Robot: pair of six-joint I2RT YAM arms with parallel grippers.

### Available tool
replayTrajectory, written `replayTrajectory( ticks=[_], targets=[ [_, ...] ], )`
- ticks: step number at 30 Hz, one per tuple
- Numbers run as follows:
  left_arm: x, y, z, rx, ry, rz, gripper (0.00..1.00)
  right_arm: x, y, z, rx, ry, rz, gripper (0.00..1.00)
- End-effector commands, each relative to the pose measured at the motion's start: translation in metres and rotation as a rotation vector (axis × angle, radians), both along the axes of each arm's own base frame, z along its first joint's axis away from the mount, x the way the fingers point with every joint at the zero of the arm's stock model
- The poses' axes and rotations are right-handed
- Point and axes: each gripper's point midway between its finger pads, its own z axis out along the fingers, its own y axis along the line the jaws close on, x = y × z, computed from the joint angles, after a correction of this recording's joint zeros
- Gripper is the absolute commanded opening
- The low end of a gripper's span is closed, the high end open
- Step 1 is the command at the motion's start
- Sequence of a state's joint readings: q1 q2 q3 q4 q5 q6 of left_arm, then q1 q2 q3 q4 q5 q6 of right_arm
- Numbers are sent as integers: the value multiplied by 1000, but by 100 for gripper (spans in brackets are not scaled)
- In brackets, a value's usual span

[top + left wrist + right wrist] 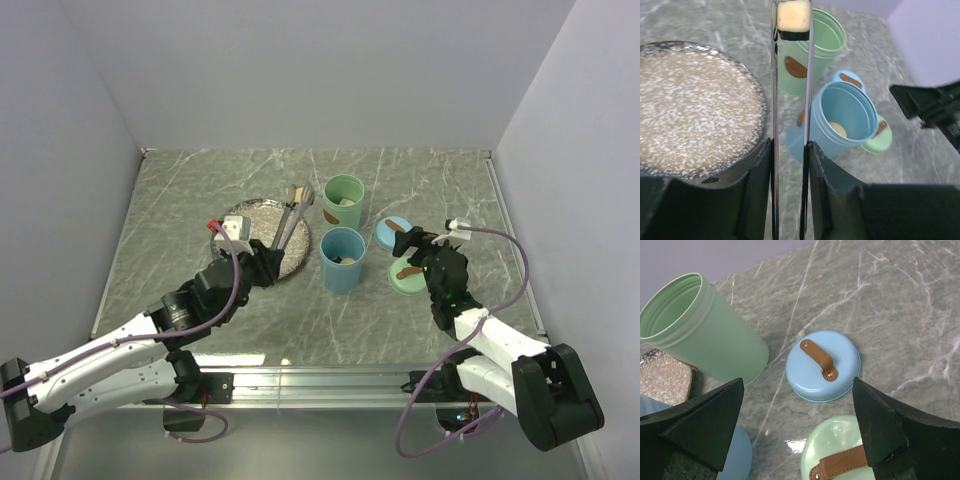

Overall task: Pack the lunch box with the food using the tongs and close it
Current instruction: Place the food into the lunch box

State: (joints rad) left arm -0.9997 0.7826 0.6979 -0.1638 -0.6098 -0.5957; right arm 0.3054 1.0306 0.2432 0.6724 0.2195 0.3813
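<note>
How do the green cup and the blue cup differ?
The green cup is pale green; the blue cup is light blue. In the top view the green cup stands farther back, the blue cup just in front of it. A round beige ball shows inside the blue cup; the green cup's contents are unclear. Both stand upright, lids off, each with a brown oval patch on its side.

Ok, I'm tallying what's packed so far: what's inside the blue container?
One round beige ball lies on the floor of the blue container. The container's near wall hides part of that floor, but a small dark thing can also be seen beside the ball.
</note>
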Motion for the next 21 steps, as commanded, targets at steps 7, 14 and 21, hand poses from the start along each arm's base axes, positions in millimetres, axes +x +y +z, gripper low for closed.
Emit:
replayTrajectory(
  ticks=[7, 14, 21],
  targets=[
    [-32, -28, 33, -97, -112, -289, 25, 9, 4, 34, 31, -94, -5, 95],
    [-50, -33, 28, -133, -83, -377, 25, 9, 4, 32, 28, -88, -3, 95],
    [-49, -37, 4, -83, 12, -368, 23, 8, 4, 33, 29, -92, -1, 95]
  ],
)
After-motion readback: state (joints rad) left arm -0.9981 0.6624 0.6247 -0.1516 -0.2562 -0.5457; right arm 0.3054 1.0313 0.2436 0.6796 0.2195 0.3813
